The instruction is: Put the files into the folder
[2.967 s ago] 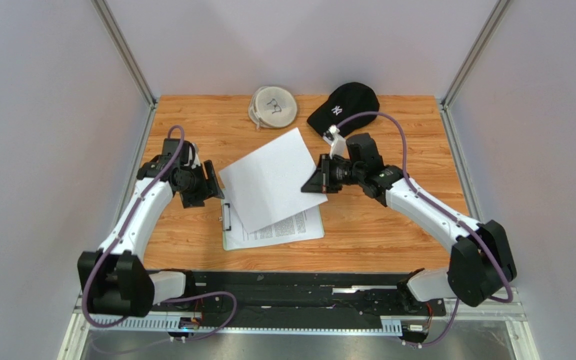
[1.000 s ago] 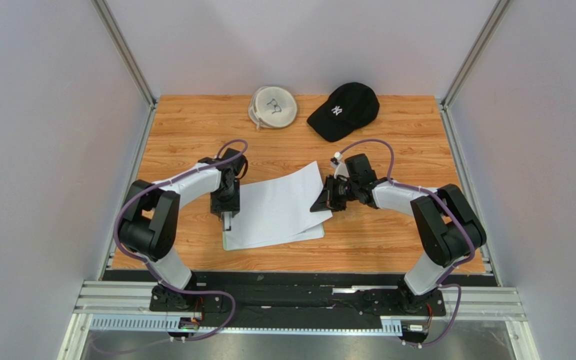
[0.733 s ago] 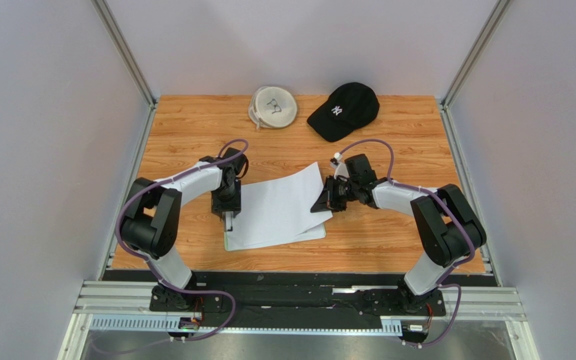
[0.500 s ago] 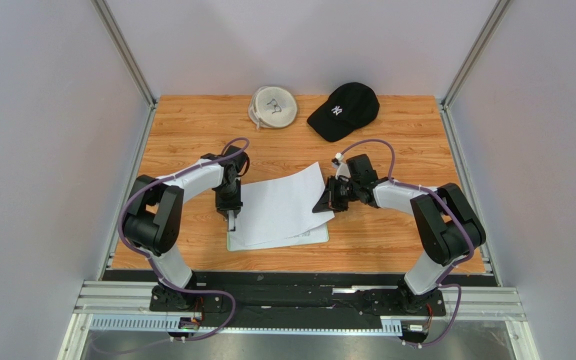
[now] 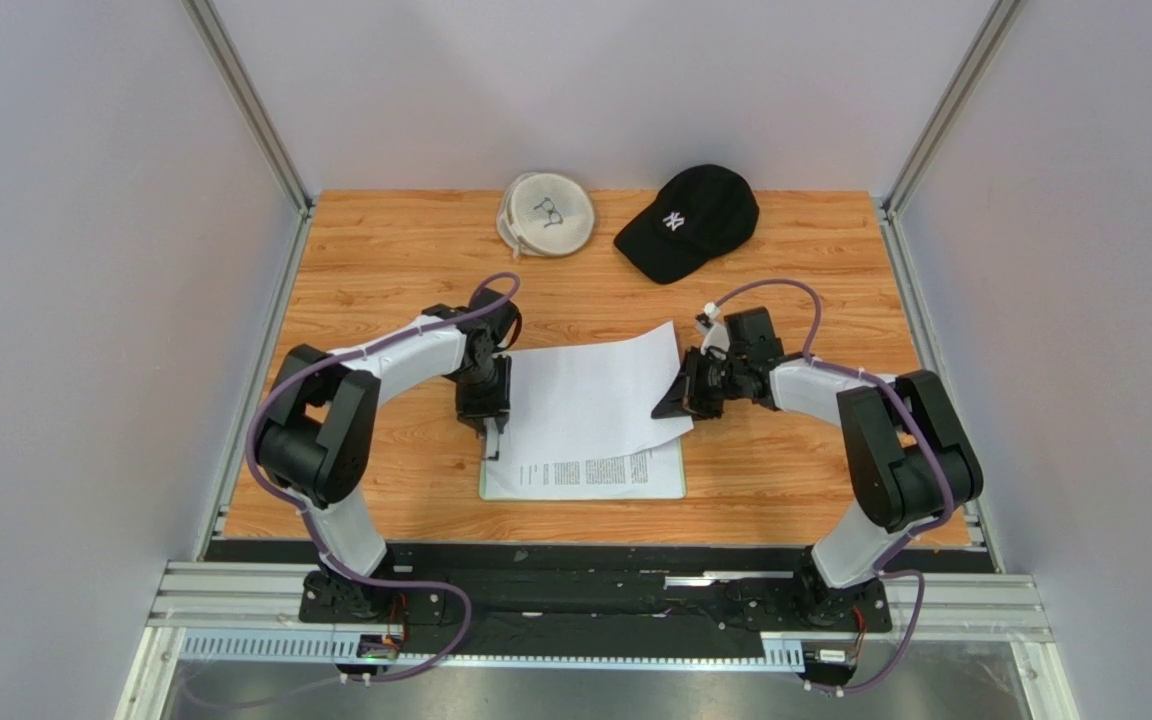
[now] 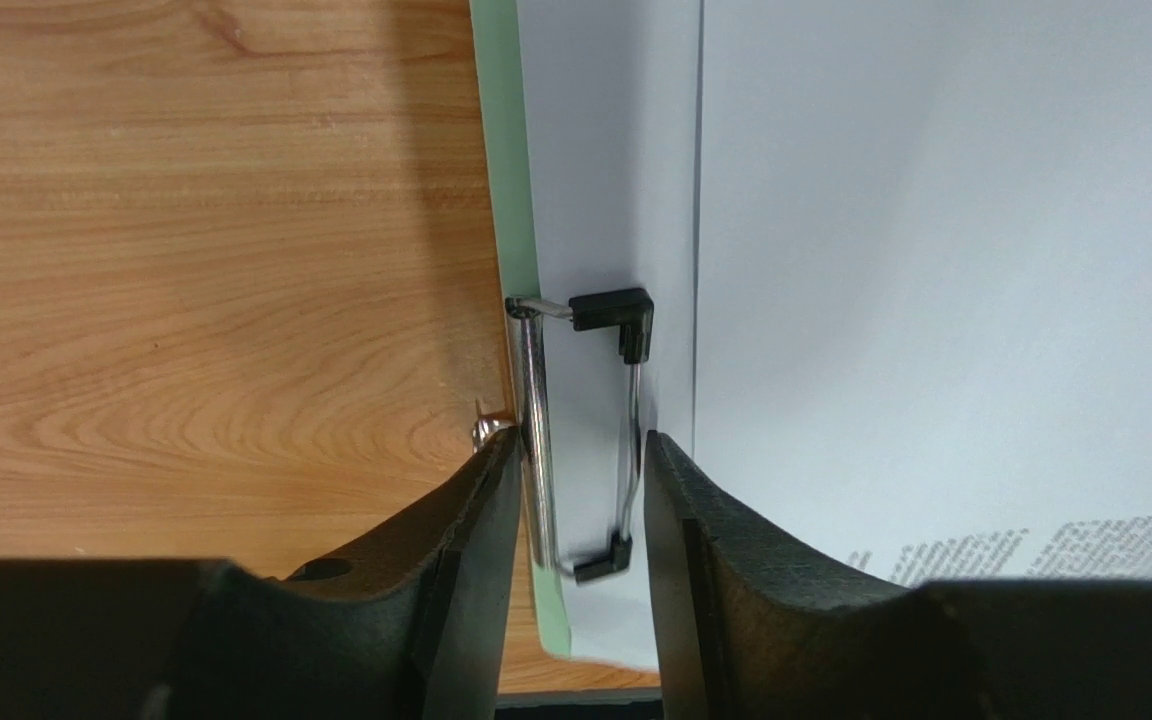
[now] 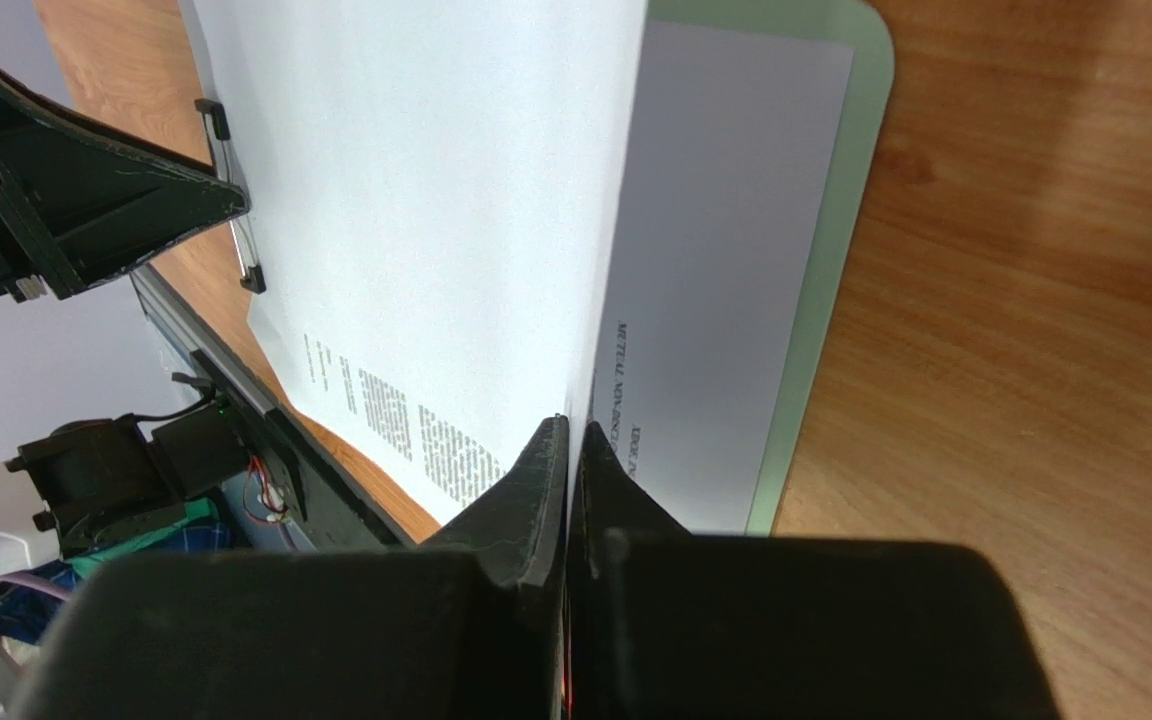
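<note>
On the wood-grain table (image 5: 387, 255), left side first: the left gripper (image 6: 578, 450) is down at the left short end of the folder, its two black fingers (image 6: 455, 540) a narrow way apart and straddling the small silver-and-black wire clip (image 6: 534, 420). Both fingers sit right at the clip's sides, and I cannot tell whether they actually squeeze it. The flat pale mint-green clipboard folder (image 7: 842, 180) lies flat toward the near edge, between the two arms. A white printed sheet (image 5: 597, 473) rests on it, with blocks of black text showing along its near strip. Above that, a blank-faced white top sheet (image 5: 582, 398) lies askew. Its left part is near the clip and its right edge is raised off the stack. The right gripper (image 7: 569, 443) has that raised edge, jaws pressed together on the paper with no gap visible. In my wrist view the held sheet rises steeply away from the fingers. Along the far edge, well apart from the folder, are a round off-white fabric item (image 5: 546, 213) and, right of it, a black baseball cap with a white emblem (image 5: 687, 218).
</note>
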`<state>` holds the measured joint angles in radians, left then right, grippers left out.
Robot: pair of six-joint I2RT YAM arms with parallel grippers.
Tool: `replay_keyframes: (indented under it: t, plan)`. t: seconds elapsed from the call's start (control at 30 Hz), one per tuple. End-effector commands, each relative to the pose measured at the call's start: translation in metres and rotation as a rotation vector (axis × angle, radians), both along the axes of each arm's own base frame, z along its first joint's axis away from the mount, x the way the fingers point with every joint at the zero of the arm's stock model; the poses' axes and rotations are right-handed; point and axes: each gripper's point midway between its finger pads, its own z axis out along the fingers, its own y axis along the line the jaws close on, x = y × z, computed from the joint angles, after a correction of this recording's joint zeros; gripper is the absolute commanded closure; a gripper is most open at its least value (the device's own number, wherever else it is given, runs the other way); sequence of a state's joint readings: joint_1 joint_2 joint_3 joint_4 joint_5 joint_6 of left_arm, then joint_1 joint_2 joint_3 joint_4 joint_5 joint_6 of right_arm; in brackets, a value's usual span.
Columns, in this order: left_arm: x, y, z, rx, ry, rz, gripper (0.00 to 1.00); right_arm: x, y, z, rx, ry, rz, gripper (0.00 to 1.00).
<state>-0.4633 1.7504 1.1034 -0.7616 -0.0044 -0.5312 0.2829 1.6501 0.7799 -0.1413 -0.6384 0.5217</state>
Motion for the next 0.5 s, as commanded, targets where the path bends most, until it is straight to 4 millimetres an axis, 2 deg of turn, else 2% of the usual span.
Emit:
replay_keyframes:
  t: [0.0,0.17,0.3,0.47]
  plan:
    - [0.003,-0.006,0.019,-0.047,-0.061,0.042,0.52,-0.007,0.003,0.013,0.028,-0.032,0.031,1.00]
    - [0.000,-0.001,0.008,-0.008,-0.029,0.033,0.50,-0.013,0.003,0.029,0.046,-0.051,0.032,1.00]
    - [-0.005,-0.005,0.000,-0.008,-0.021,0.011,0.58,-0.015,0.001,0.039,0.041,-0.069,0.025,1.00]
    - [-0.005,-0.004,-0.004,0.029,-0.022,-0.013,0.59,-0.017,0.000,0.044,0.043,-0.077,0.025,1.00]
